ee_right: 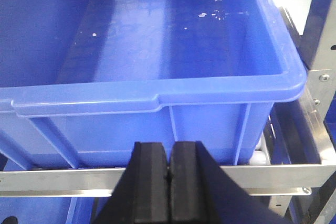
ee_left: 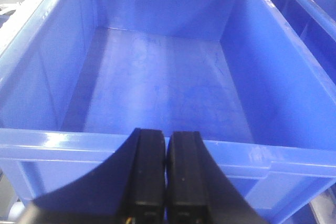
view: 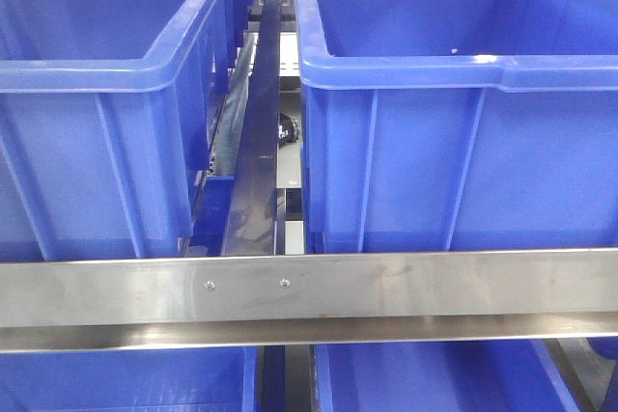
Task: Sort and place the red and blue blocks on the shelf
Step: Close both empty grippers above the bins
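Although both arms are up at the shelf (view: pixel 309 287), you have nothing sorted yet as far as these views show: neither the red nor the blue block appears anywhere, and both bins look bare inside. Your left gripper (ee_left: pixel 166 150) has its jaws pressed together with nothing between them, hanging just near of the left bin (ee_left: pixel 157 148), over its near rim. Your right gripper (ee_right: pixel 169 163) is likewise closed on nothing, sitting near of the right bin (ee_right: pixel 157 100), low by the shelf's front rail (ee_right: pixel 262 174). Since the blocks lie out of sight, you cannot say where they sit relative to either pincer; judging from this, finding, picking and placing both blocks all remain to do
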